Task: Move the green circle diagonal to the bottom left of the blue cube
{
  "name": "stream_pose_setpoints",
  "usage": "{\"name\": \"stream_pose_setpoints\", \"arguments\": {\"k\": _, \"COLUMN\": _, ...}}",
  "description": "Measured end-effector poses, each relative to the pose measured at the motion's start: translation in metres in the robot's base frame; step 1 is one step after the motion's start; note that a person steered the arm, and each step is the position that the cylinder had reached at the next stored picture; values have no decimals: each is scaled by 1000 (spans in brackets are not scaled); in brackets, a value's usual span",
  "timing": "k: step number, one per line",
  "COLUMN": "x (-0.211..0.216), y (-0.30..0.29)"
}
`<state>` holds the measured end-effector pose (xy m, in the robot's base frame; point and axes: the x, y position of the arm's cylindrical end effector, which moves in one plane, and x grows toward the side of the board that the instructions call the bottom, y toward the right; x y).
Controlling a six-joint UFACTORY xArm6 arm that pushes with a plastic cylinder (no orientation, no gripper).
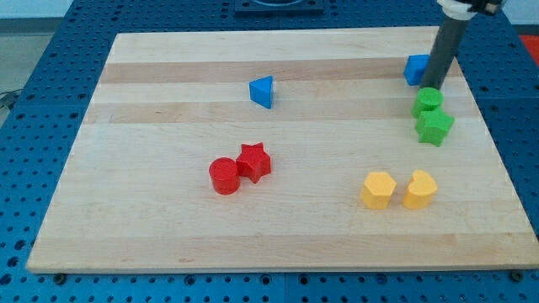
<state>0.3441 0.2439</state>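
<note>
On the wooden board (168, 227), the red cylinder (224, 177) touches the red star (254, 162) at the view's lower left; a blue triangular block (263, 92) sits alone toward the top; a yellow hexagon (378, 189) and what looks like a yellow heart (420, 189) stand just beside each other; the blue cube (415, 70) is partly hidden behind my rod; my tip (431, 87), a bare rod with no jaws, meets the green circle (428, 102), diagonally below the cube to the right and touching the green star (434, 127).
</note>
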Motion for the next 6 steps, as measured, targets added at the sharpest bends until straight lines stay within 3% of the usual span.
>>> {"name": "stream_pose_setpoints", "arguments": {"k": 3, "x": 24, "y": 23}}
{"name": "stream_pose_setpoints", "arguments": {"k": 4, "x": 24, "y": 5}}
{"name": "stream_pose_setpoints", "arguments": {"k": 6, "x": 36, "y": -88}}
